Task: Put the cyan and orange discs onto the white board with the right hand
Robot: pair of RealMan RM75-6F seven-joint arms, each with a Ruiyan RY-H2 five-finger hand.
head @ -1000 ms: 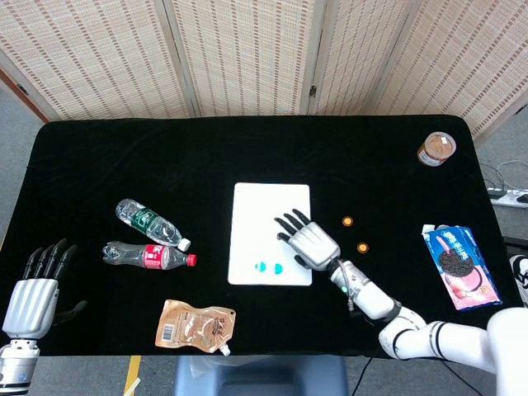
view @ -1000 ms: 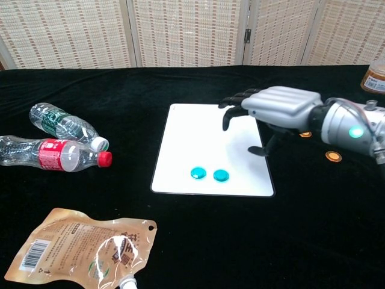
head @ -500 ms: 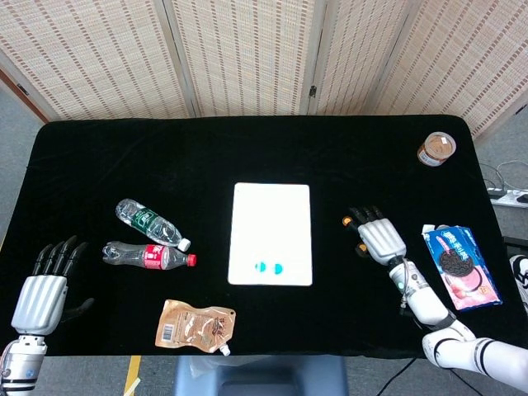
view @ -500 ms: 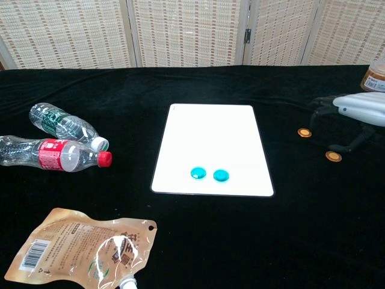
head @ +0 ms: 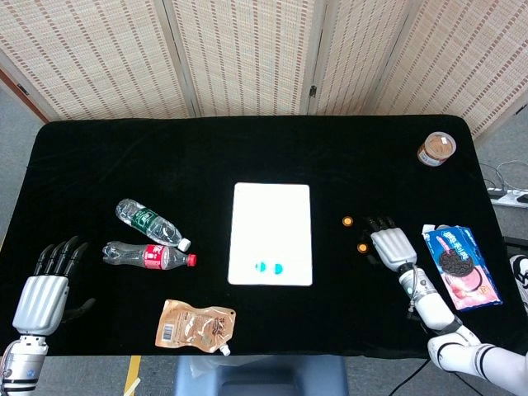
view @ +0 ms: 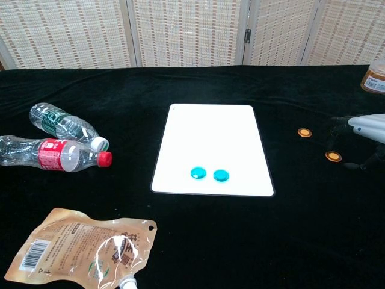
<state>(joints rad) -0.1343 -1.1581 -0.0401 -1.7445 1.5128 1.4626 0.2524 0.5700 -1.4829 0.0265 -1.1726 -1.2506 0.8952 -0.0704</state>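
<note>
Black cloth tabletop (head: 247, 148), matte, wide, rounded corners. Woven reed screens behind it along the top of the frame.

Count: two cyan discs, two orange discs, one white board, two plastic bottles, one pouch, one jar, one cookie pack.

White board (head: 271, 223): flat upright rectangle, smooth, rounded corners, middle of the head view. Both cyan discs (view: 197, 173) (view: 221, 175) lie on it side by side near its lower edge; small, round, glossy. They sit close together but apart.

Both orange discs lie on the bare cloth right of the board: upper one (head: 347, 221), lower one (head: 361, 247). Small, round, pale centre with a darker rim in the chest view.

Right hand (head: 391, 246): silver shell, dark fingers, right of centre in the head view, just beside the lower orange disc. Fingers apart, holding nothing; whether they touch the disc cannot be told.

Left hand (head: 43, 290): lower left of the head view, same silver and black build, fingers spread and pointing up-frame, holding nothing.

Left of the board: clear bottle with green label (head: 151, 222) and clear bottle with red label and red cap (head: 148, 255), both on their sides, crinkled plastic. Below them a tan foil pouch (head: 196, 325) with a spout, lying flat.

Upper right: round brown jar (head: 436, 149). Right edge: blue cookie pack (head: 461, 266), glossy wrapper.
</note>
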